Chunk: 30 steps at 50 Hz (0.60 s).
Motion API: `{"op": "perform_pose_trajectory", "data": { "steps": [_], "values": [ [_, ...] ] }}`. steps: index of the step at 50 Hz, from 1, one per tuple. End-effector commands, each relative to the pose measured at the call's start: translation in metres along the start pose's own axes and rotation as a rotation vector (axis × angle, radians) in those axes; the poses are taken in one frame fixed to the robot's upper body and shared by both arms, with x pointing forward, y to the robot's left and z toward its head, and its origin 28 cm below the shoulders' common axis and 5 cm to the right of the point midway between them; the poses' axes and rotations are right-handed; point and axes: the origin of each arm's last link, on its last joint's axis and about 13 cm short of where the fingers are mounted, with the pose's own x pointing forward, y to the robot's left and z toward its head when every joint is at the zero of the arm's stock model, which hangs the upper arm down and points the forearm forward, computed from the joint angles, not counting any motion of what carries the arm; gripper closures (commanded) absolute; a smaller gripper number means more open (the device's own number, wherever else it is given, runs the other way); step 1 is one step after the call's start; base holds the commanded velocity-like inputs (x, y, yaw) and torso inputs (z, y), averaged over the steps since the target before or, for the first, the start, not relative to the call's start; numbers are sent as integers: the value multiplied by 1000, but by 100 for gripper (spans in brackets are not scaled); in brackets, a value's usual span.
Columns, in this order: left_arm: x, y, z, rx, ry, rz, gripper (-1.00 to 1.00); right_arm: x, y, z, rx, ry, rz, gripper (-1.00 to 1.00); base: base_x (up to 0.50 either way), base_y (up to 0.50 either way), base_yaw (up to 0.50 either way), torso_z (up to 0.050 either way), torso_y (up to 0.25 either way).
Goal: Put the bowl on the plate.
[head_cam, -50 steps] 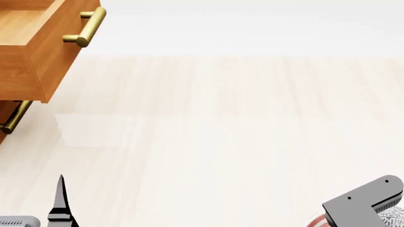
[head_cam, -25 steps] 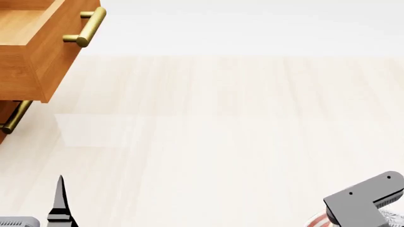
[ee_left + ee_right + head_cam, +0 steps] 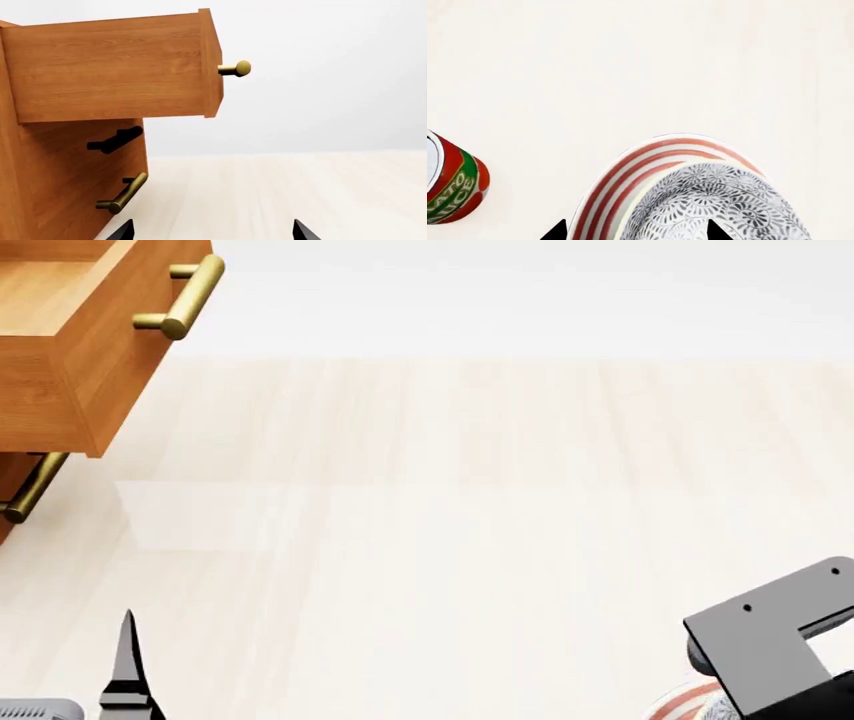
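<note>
In the right wrist view the bowl (image 3: 720, 200), white with a dense grey-blue floral pattern, sits on the plate (image 3: 627, 165), whose red rings curve around it. My right gripper (image 3: 634, 232) is open just above them. One tip hangs outside the plate's rim and the other over the bowl's inside, neither touching. In the head view the grey right arm (image 3: 774, 645) hides the bowl, and only a sliver of the plate (image 3: 678, 706) shows at the bottom edge. My left gripper (image 3: 213, 232) is open over bare table, nothing between its fingers.
A red tomato-sauce can (image 3: 454, 180) stands on the table beside the plate. A wooden drawer cabinet (image 3: 67, 350) with an open top drawer and brass handles (image 3: 123, 195) stands at the far left. The light wooden table (image 3: 467, 520) stretches ahead.
In the head view my right arm has risen and now covers the bowl that showed at the bottom right corner. The left arm has not moved.
</note>
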Motion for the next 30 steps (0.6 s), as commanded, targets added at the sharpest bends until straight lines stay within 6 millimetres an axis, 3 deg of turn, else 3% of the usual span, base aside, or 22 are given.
{"op": "perform_pose_trajectory", "data": {
  "steps": [1, 30],
  "values": [
    [0, 0, 0, -1, -1, -1, -100, -12, 2, 9, -25, -81, 6, -100, 0, 0, 0, 0, 0],
    [-2, 2, 2, -3, -7, 5, -100, -23, 13, 35, -111, -303, -8, -100, 0, 0, 0, 0, 0]
  ]
}}
